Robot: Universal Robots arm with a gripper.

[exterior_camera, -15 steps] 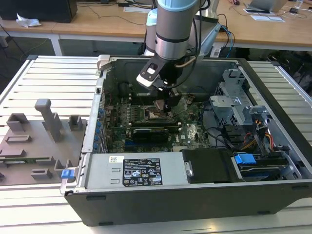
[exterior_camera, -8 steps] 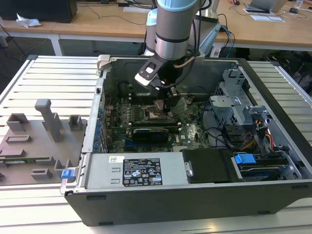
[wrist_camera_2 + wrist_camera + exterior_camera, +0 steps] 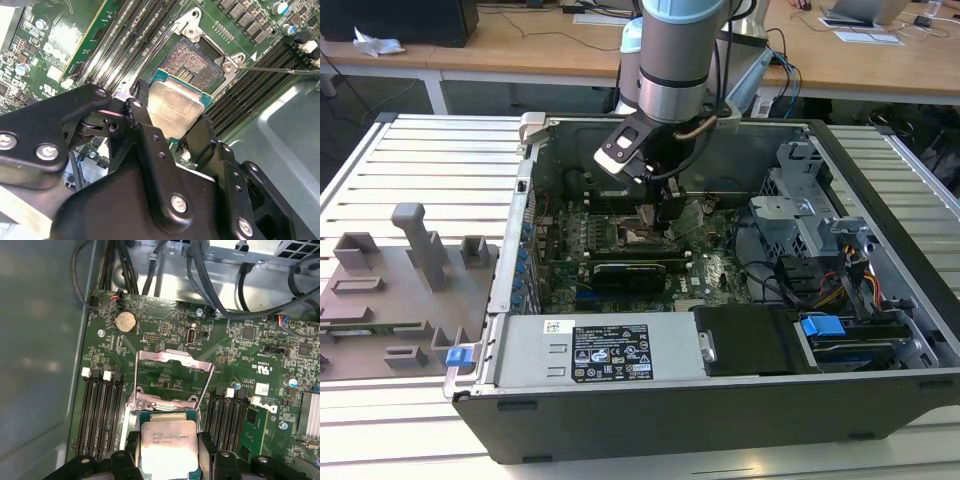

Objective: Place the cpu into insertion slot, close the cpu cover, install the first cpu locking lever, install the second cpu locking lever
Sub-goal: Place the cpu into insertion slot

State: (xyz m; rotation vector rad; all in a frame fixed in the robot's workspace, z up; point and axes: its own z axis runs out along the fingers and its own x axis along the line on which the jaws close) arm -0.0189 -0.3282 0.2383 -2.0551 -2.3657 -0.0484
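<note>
Wooden desks [image 3: 520, 50] stand at the back. In front of them you have a grey metal table [image 3: 420, 160] with an open computer case [image 3: 720, 410] on it. On the exterior view's left, a grey tray [image 3: 380, 300] of blocky shapes lies beside the case. Your arm reaches down into the case, over the green board [image 3: 240, 355].

Look at the gripper [image 3: 169, 120] in the second wrist view. Its two black fingers [image 3: 145, 135] press on two sides of the cpu [image 3: 175, 102]. So the jaws are squeezed onto the chip and hold it with its silver side showing. The insertion slot [image 3: 196, 62] is bare, and you can see its dark middle. The cpu hangs over the slot's near edge and is not set in it.

In the first wrist view, the cpu cover [image 3: 170, 356] is swung open, tipped up past the chip. A thin silver rod [image 3: 280, 70] sticks out beside the slot.
</note>
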